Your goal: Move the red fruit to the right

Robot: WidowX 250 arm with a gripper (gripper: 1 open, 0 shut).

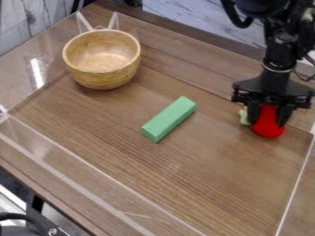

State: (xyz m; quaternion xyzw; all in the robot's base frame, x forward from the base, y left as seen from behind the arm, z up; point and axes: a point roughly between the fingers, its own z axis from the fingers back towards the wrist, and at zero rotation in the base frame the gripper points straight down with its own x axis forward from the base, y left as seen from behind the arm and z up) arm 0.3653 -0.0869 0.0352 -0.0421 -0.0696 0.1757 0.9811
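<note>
a: where's the red fruit (271,123)?
b: far right of the table (185,175), under our gripper (268,109).
a: holding it?
b: we can't tell; the jaws straddle its top, how tightly isn't clear.
a: so we're not nearly done, don't release and back off yet.

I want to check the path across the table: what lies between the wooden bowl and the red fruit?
In the camera view, the light-green block lies on the table between the wooden bowl and the red fruit, slightly nearer the camera than the straight line joining them.
</note>
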